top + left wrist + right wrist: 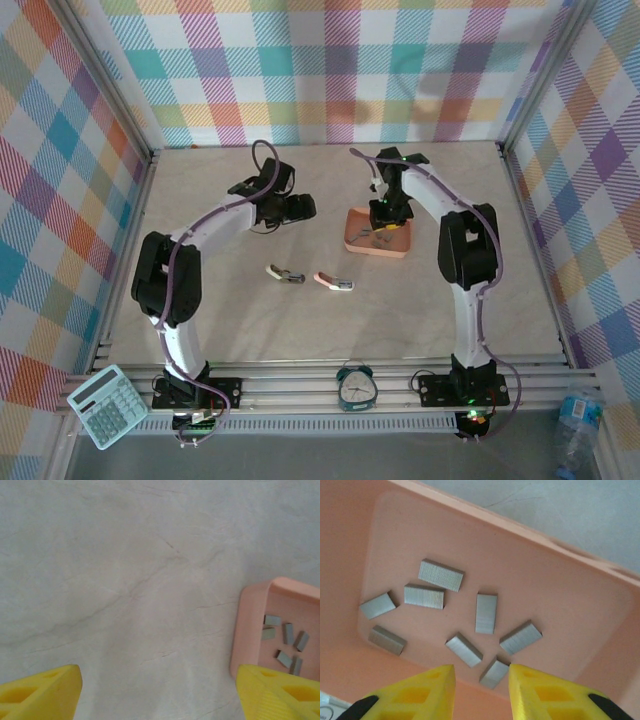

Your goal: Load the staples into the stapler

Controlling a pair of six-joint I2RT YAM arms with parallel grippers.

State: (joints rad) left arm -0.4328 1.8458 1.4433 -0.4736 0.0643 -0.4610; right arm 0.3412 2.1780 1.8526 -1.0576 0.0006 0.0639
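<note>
Right wrist: yellow fingers (435, 690) of the right gripper (482, 666) parted by a narrow gap, with one grey strip lying in that gap at the tips. Contact with the strip impossible to tell. Just beyond the tips, the staples (486, 612): eight short strips scattered flat on the floor of a pink tray (495, 522).

Left wrist: left gripper (157, 680) spread wide, holding nothing, above bare table (125, 580), with the tray's left rim just beside the right finger.

Top external: right gripper down in the tray, right of centre. Left gripper off to the tray's left. Two small staplers (285, 274) lying mid-table, nearer than the tray and to its left, well apart from both grippers.
</note>
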